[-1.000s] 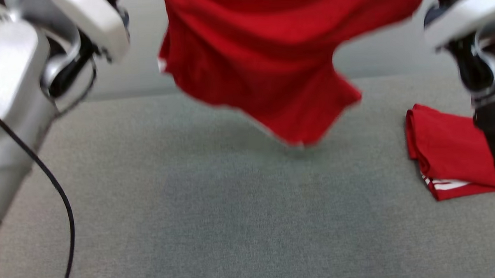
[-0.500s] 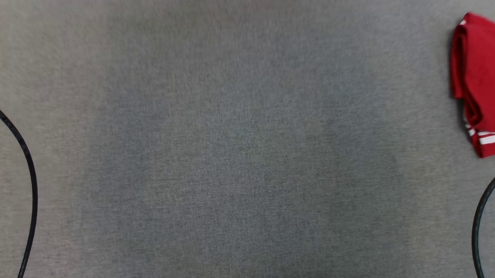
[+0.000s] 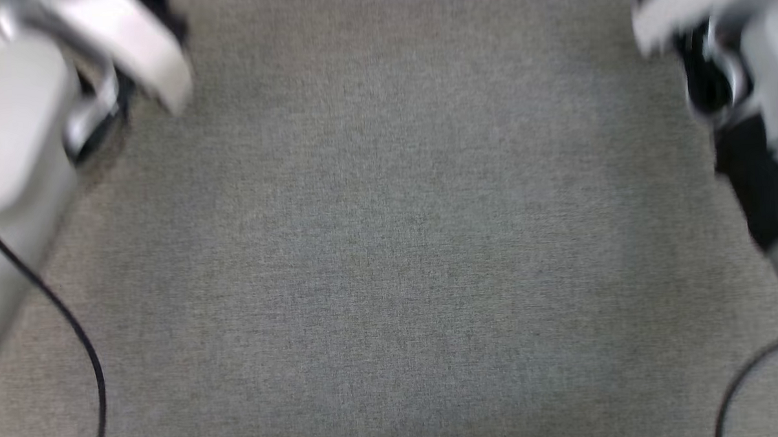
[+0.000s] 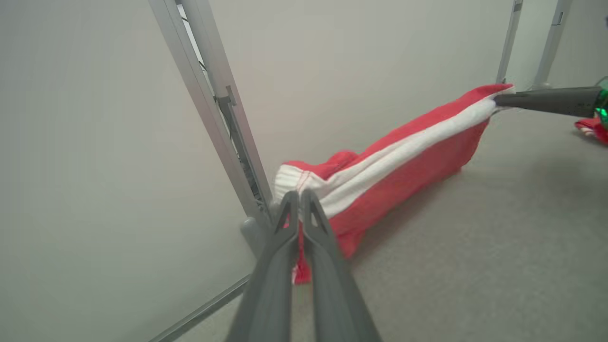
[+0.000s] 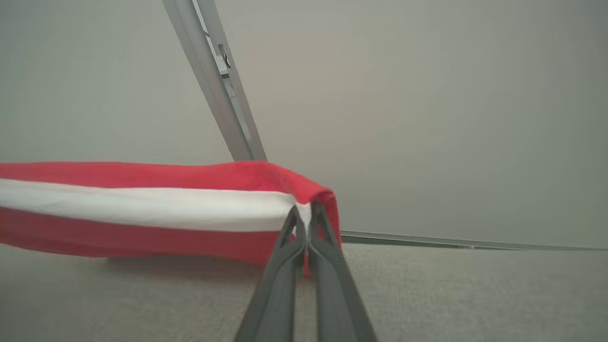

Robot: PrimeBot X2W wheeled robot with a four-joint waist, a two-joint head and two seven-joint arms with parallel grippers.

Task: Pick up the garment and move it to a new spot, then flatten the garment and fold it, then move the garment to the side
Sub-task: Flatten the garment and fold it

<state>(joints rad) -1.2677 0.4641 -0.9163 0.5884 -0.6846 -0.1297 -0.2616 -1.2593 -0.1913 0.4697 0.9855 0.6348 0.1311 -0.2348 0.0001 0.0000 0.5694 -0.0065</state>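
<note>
My left gripper (image 4: pixel 295 195) and right gripper (image 5: pixel 304 212) each pinch one end of the garment (image 4: pixel 403 161), stretching it taut over the grey surface (image 3: pixel 390 244) to lay it flat

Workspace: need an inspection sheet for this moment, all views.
Surface: grey woven surface, flat.
Job's things: garment, red with white band, stretched between both grippers, low over the surface; contact unclear.
Clutter: another red-and-white cloth at the left wrist view's right edge.
Grippers: left gripper shut on one garment end; right gripper shut on the other.
Cables: black cable at left, second cable at lower right, head view.
Surroundings: pale wall, metal frame posts.
</note>
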